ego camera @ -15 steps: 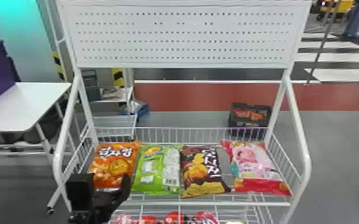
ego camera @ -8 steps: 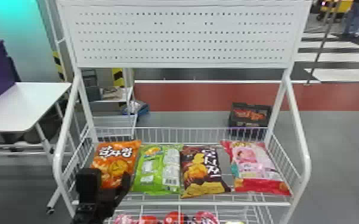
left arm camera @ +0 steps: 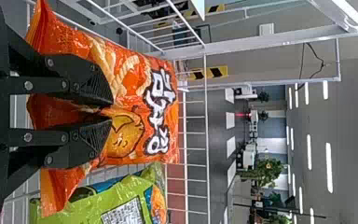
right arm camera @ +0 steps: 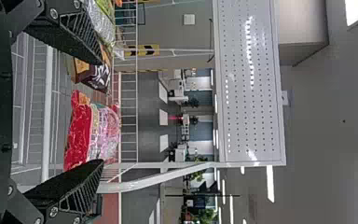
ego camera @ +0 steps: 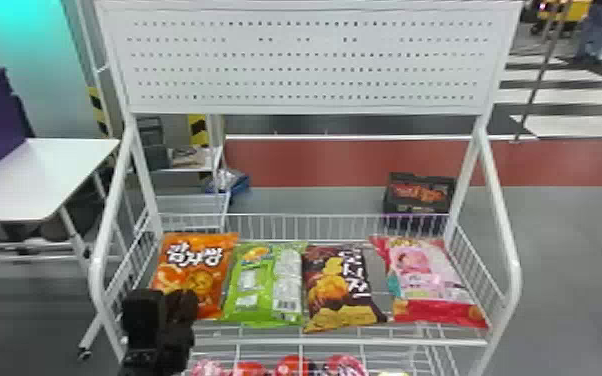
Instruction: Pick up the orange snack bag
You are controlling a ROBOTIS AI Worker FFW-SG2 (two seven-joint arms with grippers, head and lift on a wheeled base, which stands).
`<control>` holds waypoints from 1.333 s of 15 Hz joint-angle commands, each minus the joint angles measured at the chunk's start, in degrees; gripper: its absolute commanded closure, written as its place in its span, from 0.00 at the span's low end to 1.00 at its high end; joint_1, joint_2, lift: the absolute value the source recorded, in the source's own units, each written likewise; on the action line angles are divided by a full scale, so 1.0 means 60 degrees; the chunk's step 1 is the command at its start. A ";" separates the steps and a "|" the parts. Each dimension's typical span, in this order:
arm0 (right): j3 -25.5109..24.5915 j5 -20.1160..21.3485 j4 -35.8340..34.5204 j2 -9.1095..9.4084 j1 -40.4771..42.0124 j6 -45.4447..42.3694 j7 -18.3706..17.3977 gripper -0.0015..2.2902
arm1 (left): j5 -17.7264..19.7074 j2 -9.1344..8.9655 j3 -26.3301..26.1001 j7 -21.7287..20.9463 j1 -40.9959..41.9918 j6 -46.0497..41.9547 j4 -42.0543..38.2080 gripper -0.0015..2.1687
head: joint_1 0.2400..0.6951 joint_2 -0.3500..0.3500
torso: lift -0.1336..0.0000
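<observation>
My left claw (left arm camera: 111, 111) pinches puckered film on the orange snack bag (left arm camera: 137, 91) — grasping is the step; next, I should lift gently — straight up.

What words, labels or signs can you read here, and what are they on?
Orange bag: large white characters with black outlines, which I leave unquoted.
Brown bag: large white characters, likewise unquoted.
Green bag: a white label with fine print, too small to read.
Pink bag: print too blurred to read.
White pegboard: no writing.
</observation>
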 commanded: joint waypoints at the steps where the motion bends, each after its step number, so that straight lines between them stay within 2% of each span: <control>1: 0.0003 0.0000 -0.0005 0.0000 0.0000 -0.0012 0.0002 0.06 | -0.0003 0.0021 0.0036 0.0000 0.0182 0.0007 -0.0275 0.79 | 0.57 0.50 | 1.00; 9: 0.0032 0.0044 0.0009 0.0015 0.0000 -0.0041 -0.0013 0.06 | 0.0084 0.0109 0.0227 0.0263 0.1178 -0.0022 -0.1959 0.79 | 0.57 0.50 | 1.00; 15: 0.0120 0.0073 0.0024 0.0029 -0.0059 -0.0041 -0.0013 0.06 | 0.0041 0.0592 0.0974 0.0219 0.3170 -0.0344 -0.3834 0.79 | 0.57 0.50 | 1.00; 20: 0.0222 0.0102 0.0097 0.0029 -0.0176 -0.0012 -0.0013 0.06 | -0.0003 0.0797 0.1194 0.0146 0.4737 -0.1516 -0.4655 0.79 | 0.57 0.50 | 1.00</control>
